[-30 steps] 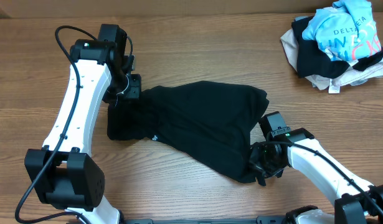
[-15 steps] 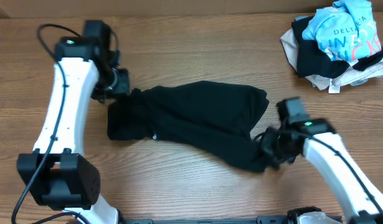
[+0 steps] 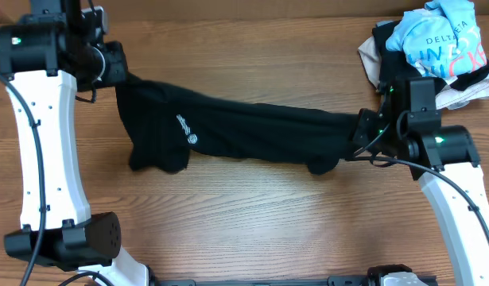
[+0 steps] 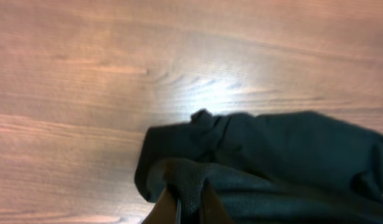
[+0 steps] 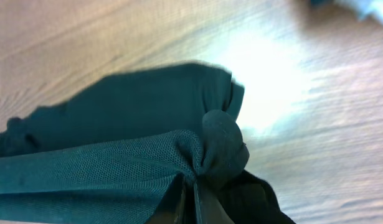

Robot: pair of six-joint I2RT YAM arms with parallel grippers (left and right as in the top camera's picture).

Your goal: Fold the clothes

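A: Where's the soft black short-sleeved polo shirt?

B: Mid-table, strung between both arms, its lower edge sagging onto the brown wooden table. Far left, the left gripper is clenched on a bunched corner. The right gripper is clamped on a wad at the right.

A: Risks?

B: Small bunched grips, so more tension likely slips a corner out. The fabric looks twisted and may land creased. The right arm is near the heap of light-blue and beige garments and could snag it.
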